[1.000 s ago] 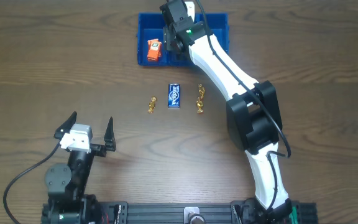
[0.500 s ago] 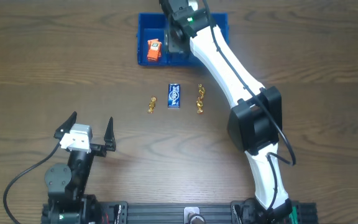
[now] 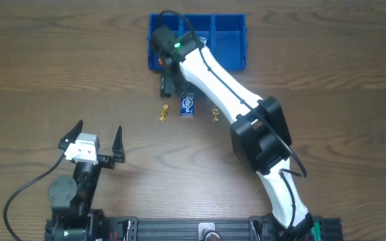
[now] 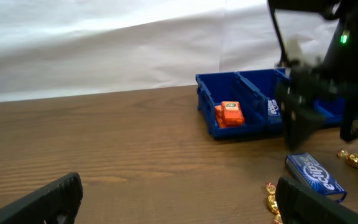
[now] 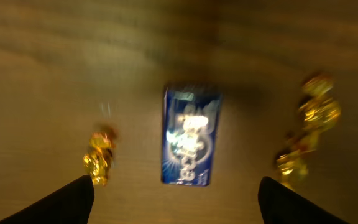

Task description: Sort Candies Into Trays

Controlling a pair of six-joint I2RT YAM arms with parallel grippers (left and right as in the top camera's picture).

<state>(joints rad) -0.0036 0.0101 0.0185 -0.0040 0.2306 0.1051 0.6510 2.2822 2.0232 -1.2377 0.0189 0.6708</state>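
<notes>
Right gripper (image 5: 178,199): fingers spread, over the blue candy bar (image 5: 191,135).
Long axis: across the closing line, centred between fingers.
Nearer arm: right.

We see the right arm (image 3: 210,72) built of glossy white shells with bulky black joints and a small green light (image 3: 177,45) near its dark hand (image 3: 169,84). The left arm (image 3: 69,193) is black, with a white block (image 3: 82,148) behind its black, pointed fingers (image 3: 118,142) and a thin black cable (image 3: 20,193) looping from it.
</notes>
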